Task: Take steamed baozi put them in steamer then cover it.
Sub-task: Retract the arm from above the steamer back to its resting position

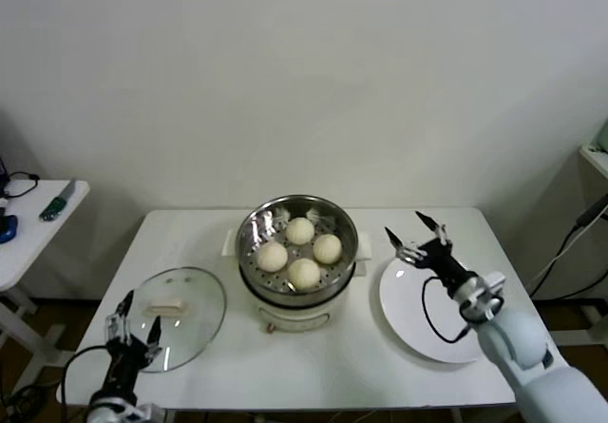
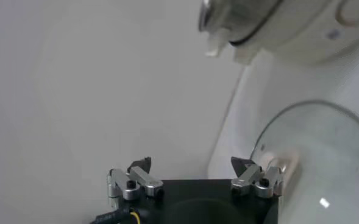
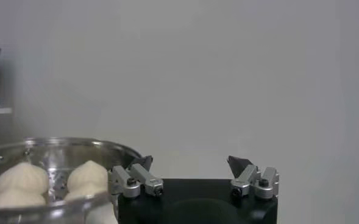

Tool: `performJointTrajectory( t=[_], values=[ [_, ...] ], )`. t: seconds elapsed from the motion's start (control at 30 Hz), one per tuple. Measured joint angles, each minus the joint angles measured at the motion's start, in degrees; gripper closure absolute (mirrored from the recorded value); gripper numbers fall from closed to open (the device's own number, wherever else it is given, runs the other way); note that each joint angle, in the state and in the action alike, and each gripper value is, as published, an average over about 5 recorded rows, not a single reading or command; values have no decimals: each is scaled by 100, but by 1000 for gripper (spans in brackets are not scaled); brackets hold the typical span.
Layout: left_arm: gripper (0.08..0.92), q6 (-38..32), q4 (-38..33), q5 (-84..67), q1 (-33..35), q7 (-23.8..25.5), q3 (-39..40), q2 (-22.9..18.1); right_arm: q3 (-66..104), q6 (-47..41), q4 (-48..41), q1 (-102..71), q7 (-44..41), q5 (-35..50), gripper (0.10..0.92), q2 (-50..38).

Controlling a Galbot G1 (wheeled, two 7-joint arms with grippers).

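The steel steamer (image 1: 256, 228) stands mid-table on its white base, uncovered. Several cream-white baozi (image 1: 300, 230) lie on its perforated tray; four of them show in the right wrist view (image 3: 89, 176). The glass lid (image 1: 195, 318) with a pale handle lies flat on the table to the left of the steamer and also shows in the left wrist view (image 2: 325, 152). My left gripper (image 1: 139, 317) is open and empty at the lid's near left edge. My right gripper (image 1: 408, 231) is open and empty, raised above the white plate (image 1: 418, 318) to the right of the steamer.
A side table (image 1: 28, 223) at the far left holds small tools. Another surface edge (image 1: 597, 157) shows at the far right with cables below it. A plain wall is behind the table. The table's front edge is close to my left gripper.
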Motion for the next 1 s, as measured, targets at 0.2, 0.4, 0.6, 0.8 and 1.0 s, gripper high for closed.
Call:
performJointTrajectory(
  t=[0.2, 0.4, 0.6, 0.8, 1.0],
  values=[
    [177, 47, 489, 826, -341, -7, 154, 143, 608, -20, 117, -760, 9, -339, 203, 460],
    [177, 12, 1082, 1337, -752, -63, 336, 267, 990, -22, 161, -1247, 1, -584, 203, 793],
    [177, -20, 1683, 1631, -1163, -114, 487, 333, 1180, -20, 163, -1476, -6, -763, 203, 1034],
    [177, -65, 2200, 1804, -1532, -204, 559, 377, 1279, -3, 147, -1604, -32, -882, 203, 1191],
    [177, -76, 2615, 1889, -1855, -302, 641, 415, 1364, 46, 104, -1716, -90, -995, 203, 1298]
  ],
)
